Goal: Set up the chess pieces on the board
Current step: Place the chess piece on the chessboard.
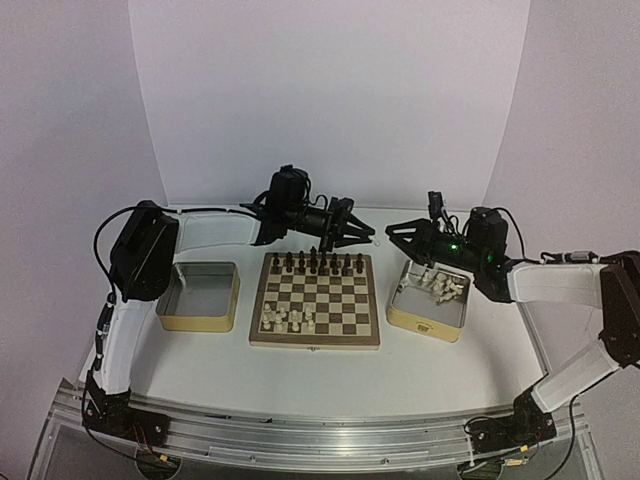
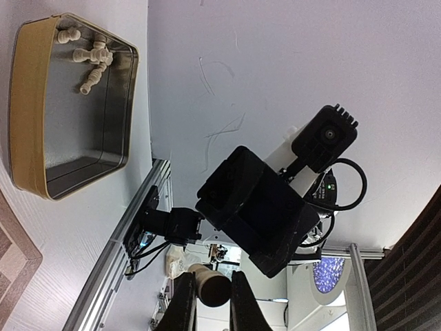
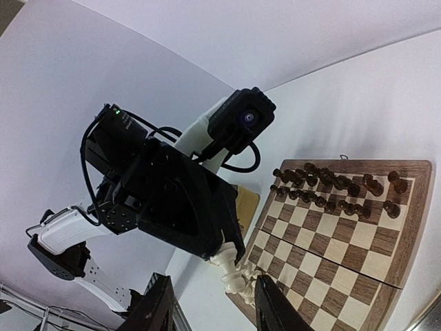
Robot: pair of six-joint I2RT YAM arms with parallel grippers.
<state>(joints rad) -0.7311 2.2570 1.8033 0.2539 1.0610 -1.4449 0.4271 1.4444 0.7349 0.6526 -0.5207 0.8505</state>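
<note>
The board [image 1: 262, 318] lies mid-table, with dark figures along its far rows and a few cream chess pieces [image 1: 288, 318] at its near left. My left gripper [image 1: 350, 235] hovers over the board's far right edge, shut on a cream chess piece [image 2: 210, 288]. From the right wrist that held piece [image 3: 238, 265] shows just past my right gripper [image 3: 217, 307], roughly in line with the gap between its fingers. The right gripper [image 1: 392, 231] faces the left one, open and touching nothing. More cream pieces [image 1: 443, 287] lie in the right tin [image 1: 425, 322].
An empty tin [image 1: 198, 295] stands left of the board. The right tin [image 2: 27, 117] with its loose pieces [image 2: 89, 58] sits close under the right arm. A white backdrop rises behind the table, and the aluminium rail [image 1: 300, 435] runs along the near edge.
</note>
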